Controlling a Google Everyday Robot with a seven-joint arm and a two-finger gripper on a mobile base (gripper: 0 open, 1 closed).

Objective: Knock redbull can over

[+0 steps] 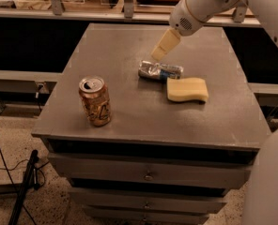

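Grey tabletop fills most of the camera view: a flat table (129, 36) on a stack of drawers (148, 175), with speckled floor (59, 205) below and a dim shelf running behind the far edge.

My arm (200, 6) comes in from the upper right, white and rounded, and slopes down toward the middle of the table. At its end my gripper (160, 49) hangs tilted over the far half of the tabletop, its pale tip pointing down and to the left. Whether it is open or closed I cannot tell.

Just under that tip, on its near side, the redbull can (160, 71) lies flat on its side on the table. Its silver and blue body runs left to right. The tip is a little above the can's left half, and the two do not touch.

Nearer than my gripper and a little to its right, the yellow sponge (187, 89) lies flat. It sits right beside the right end of the redbull can, touching it or nearly so.

Well off to the left of my gripper, close to the front edge, the gold can (95, 101) stands upright with its opened top showing. It is well apart from both the redbull can and the sponge.
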